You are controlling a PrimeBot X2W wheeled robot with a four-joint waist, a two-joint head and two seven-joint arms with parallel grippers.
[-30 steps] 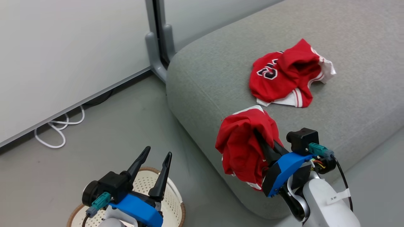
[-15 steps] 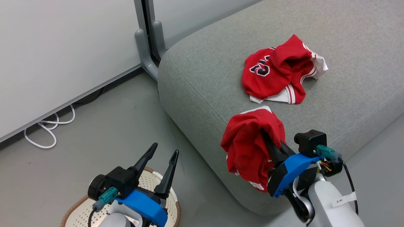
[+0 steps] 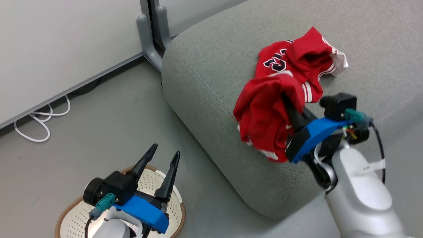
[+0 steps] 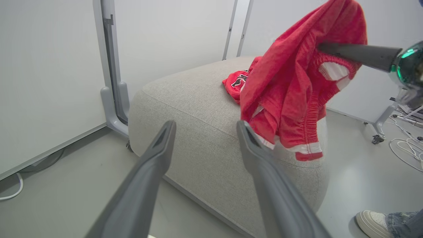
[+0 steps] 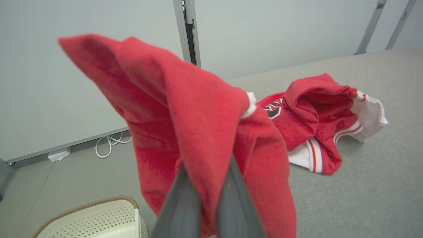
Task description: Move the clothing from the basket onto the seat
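Over sofa (image 3: 211, 66), red garment (image 3: 264, 112) drapes right fingers (image 3: 294, 115) (pinched).

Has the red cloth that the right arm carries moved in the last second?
Yes. The held garment in the right tool has gone toward the lettered jersey lying on the sofa; the gap between them in the head view has closed.
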